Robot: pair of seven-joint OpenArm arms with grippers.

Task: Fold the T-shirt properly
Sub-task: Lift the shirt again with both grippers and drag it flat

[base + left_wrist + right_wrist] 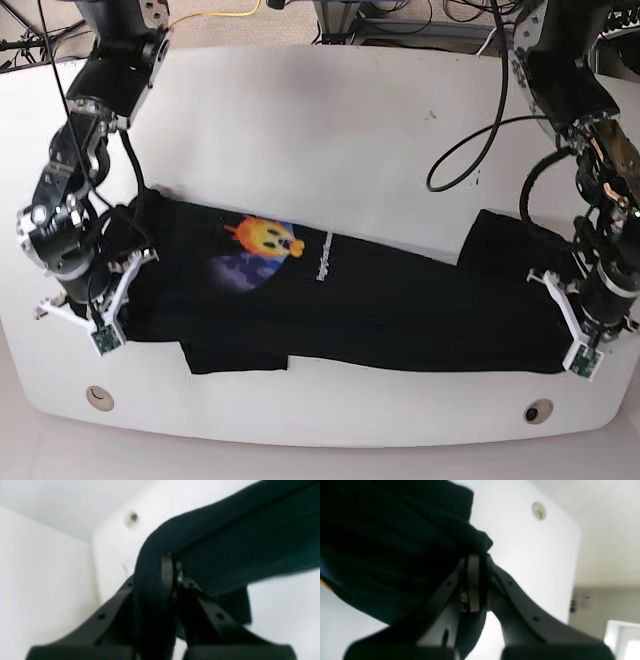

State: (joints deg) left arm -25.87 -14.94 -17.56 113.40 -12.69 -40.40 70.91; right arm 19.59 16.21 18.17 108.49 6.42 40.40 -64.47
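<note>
two tools grip the t-shirt (340, 300) stretched across the white desk (330, 130): left tool (172, 562) at frame right, right tool (476, 555) at frame left, each clamped on black cloth. folding looks barely begun; print faces up.

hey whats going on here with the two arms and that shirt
A two-armed robot is folding a black T-shirt spread across a white table. Each arm has an end of the shirt pinched: the left end effector and the right end effector are both shut on folds of black cloth. The flaming face print faces up, and the shirt lies stretched out lengthwise between the arms.
</note>
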